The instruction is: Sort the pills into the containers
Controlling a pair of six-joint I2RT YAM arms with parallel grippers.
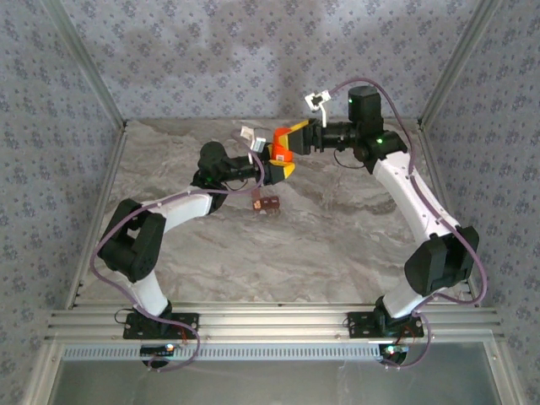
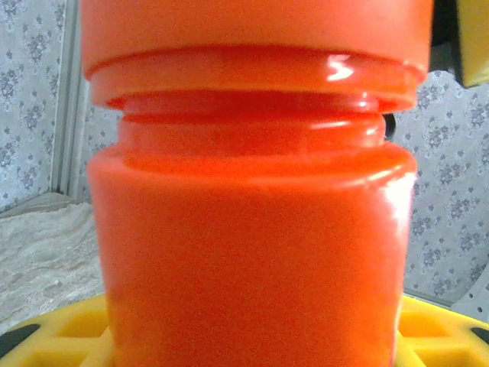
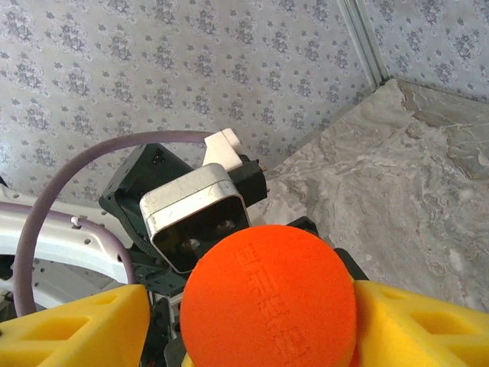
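From above, the orange bottle [image 1: 282, 142] hung in the air over the far middle of the table [image 1: 337, 236], with the two arms meeting at it. The left claw [image 1: 279, 161] gripped the bottle from the near-left. The right claw [image 1: 295, 135] reached to it from the right. The containers [image 1: 268, 203] lay flat on the table just nearer the arm bases than the bottle, apart from both claws. Bare marbled tabletop ran from the bottle out to the papered walls [image 1: 211, 51] on the left, right and far sides.

In the left wrist camera, the bottle stood close up, its cap [image 2: 252, 27] at the top. The yellow pads [image 2: 61, 332] flanked its base, closed on it. Beyond the bottle's left edge lay tabletop, then a wall corner.

From the right wrist camera, the cap's round top sat between two yellow fingers [image 3: 76, 329]. One finger lay against it, while a thin dark gap showed at the other. That claw was still closing, not yet gripping. Behind the cap sat the other arm's camera box [image 3: 195, 214] and a purple cable [image 3: 69, 172]. Right of the cap, tabletop stretched to the wall and a metal post [image 3: 363, 38].
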